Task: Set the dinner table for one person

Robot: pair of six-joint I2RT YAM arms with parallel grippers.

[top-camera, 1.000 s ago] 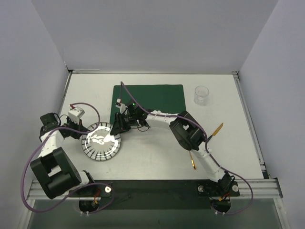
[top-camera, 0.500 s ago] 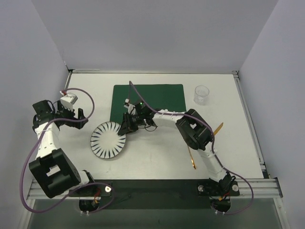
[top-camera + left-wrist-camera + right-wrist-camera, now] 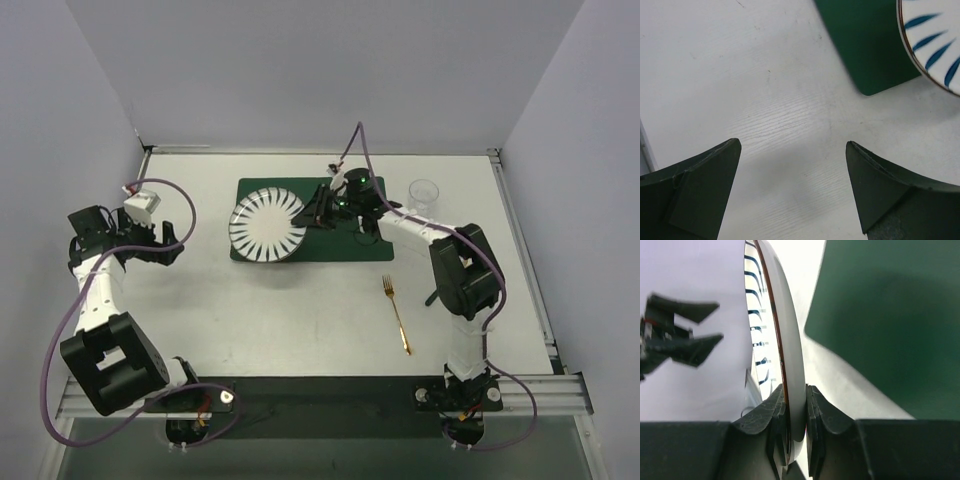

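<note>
A white plate with blue radial stripes [image 3: 266, 226] hangs over the left part of the dark green placemat [image 3: 340, 205] on the white dinner table [image 3: 300, 320]. My right gripper [image 3: 318, 212] is shut on the plate's right rim. In the right wrist view the two pads pinch the plate [image 3: 790, 340] edge-on at my gripper [image 3: 795, 390], with the placemat [image 3: 890, 315] beyond. My left gripper [image 3: 170, 245] stands open and empty at the table's left side. In its own view the left gripper [image 3: 792, 150] hangs over bare tabletop, with the placemat corner [image 3: 865, 50] and plate edge [image 3: 935, 45] ahead.
A gold fork [image 3: 397, 315] lies on the table in front of the placemat's right end. A clear glass [image 3: 424, 196] stands at the back right. Metal rails [image 3: 520, 250] edge the table, and grey walls close in on three sides.
My right gripper has carried the plate from the table's left front up and back over the placemat. The left gripper opened wide and moved up.
</note>
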